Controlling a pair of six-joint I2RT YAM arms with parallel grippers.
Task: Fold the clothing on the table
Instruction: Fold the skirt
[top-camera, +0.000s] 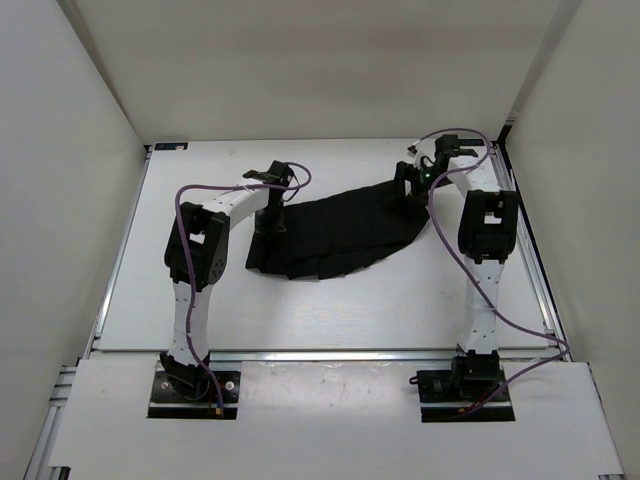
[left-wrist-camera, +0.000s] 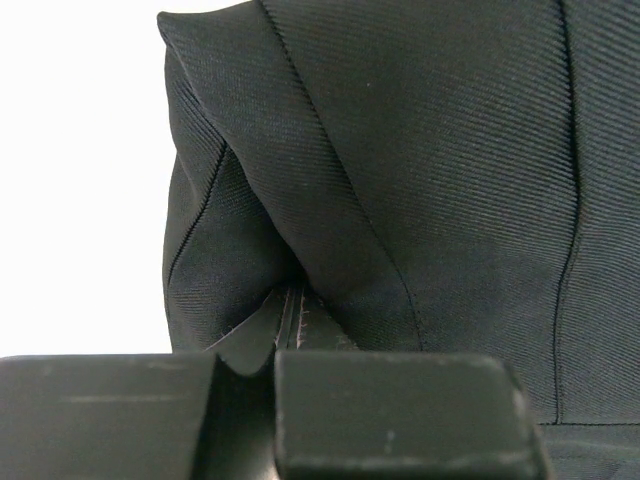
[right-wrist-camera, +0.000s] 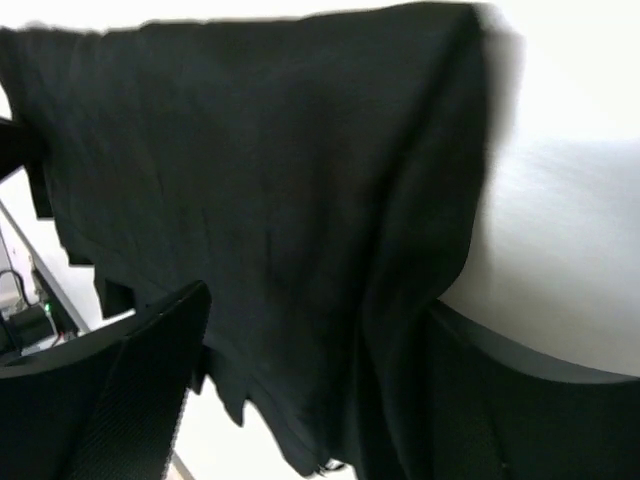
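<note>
The black clothing (top-camera: 340, 235) lies wrinkled and partly gathered across the middle of the white table (top-camera: 330, 310). My left gripper (top-camera: 270, 222) stands at its left end. In the left wrist view the left gripper (left-wrist-camera: 245, 365) is shut on a pinched fold of the clothing (left-wrist-camera: 430, 180), with hemmed edges bunched between its fingers. My right gripper (top-camera: 412, 190) is at the garment's far right end. In the right wrist view the right gripper (right-wrist-camera: 315, 330) stands open and wide, its fingers (right-wrist-camera: 150, 350) either side of the clothing (right-wrist-camera: 270, 180), which drapes between them.
White walls (top-camera: 70, 150) enclose the table on three sides. Metal rails (top-camera: 110, 290) run along its left, right and near edges. Purple cables (top-camera: 520, 330) loop beside both arms. The arm bases (top-camera: 195, 390) sit at the near edge.
</note>
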